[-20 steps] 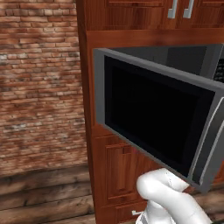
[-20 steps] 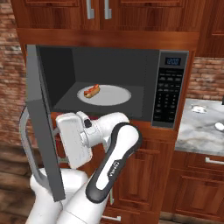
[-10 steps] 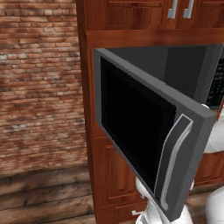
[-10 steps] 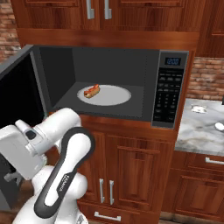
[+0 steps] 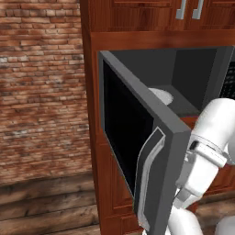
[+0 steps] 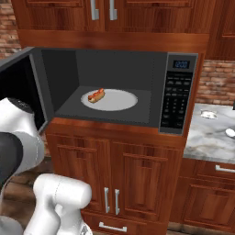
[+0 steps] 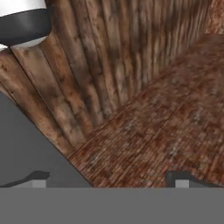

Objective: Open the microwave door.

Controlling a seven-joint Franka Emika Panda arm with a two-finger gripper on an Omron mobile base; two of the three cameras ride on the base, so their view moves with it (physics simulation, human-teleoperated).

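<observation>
End effector (image 7: 111, 179): in hand view the two dark fingertips (image 7: 37, 176) stand well apart w/ nothing between them, so spread wide, holding nothing. It looks past a grey slab at lower left, prob. the microwave door edge, onto the wooden floor (image 7: 100, 57) and brick wall (image 7: 175, 122).

What's changed: over the last sec the microwave door (image 5: 133, 137) has swung much further out from the microwave (image 6: 119, 87). A sec ago it stood partway and the arm was reaching across the cavity front; half a sec ago the arm had moved to the door's free-edge side; now the arm sits behind the door's free edge and the cavity is fully exposed in right base view. Turntable plate (image 6: 114, 100) w/ hot dog (image 6: 96, 95) and button panel (image 6: 178, 94) are unobstructed.

Meaning for task: I judge it essentially done. Door is at or near a right angle to the microwave front, maybe past it.

Orientation: door hinged on the microwave's left side, projecting outward toward the cameras. Black glass faces away from the cavity, toward the brick wall. Door handle (image 5: 148, 176) runs vertical along the free edge, far from the hinge. Door's long axis is horizontal, hinge to handle.
</observation>
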